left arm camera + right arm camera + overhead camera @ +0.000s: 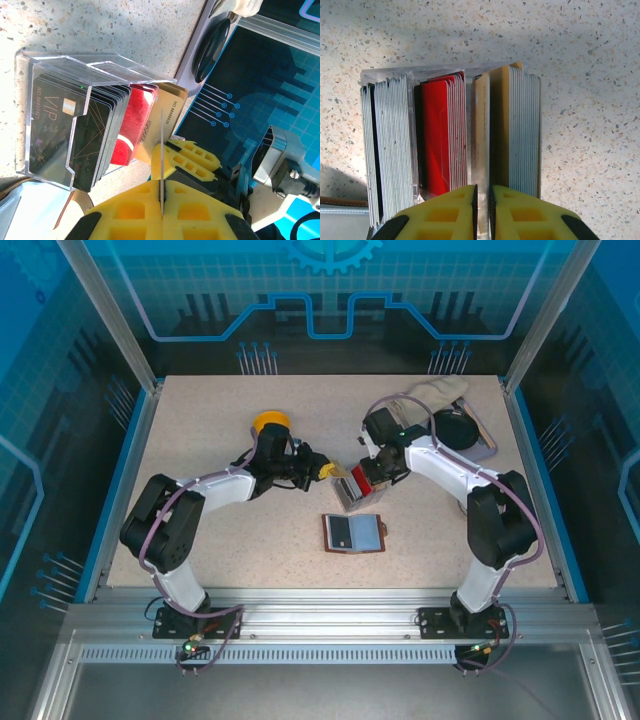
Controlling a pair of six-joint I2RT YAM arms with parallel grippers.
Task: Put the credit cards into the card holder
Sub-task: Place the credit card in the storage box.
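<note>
- Left arm [190, 502]: elbow raised, forearm reaching right over the speckled beige stone-look surface [200, 440].
- Left pincer [327, 471], yellow ribbed plastic: clamped on a thin pale plastic card [162, 130], seen edge-on, long axis running from the pincer towards the tray.
- Clear rigid rectangular tray [55, 65]: flat glossy credit cards [437, 145] stand on edge in rows, grey, red and cream.
- Reddish-brown leather card holder [354, 533]: open flat, nearer the bases, apart from the tray, long axis left-right.
- Right pincer [482, 200]: over the tray, narrow, astride a cream card [481, 125]; cannot tell whether it grips.
- Right arm [470, 485]: folded, forearm reaching left.
</note>
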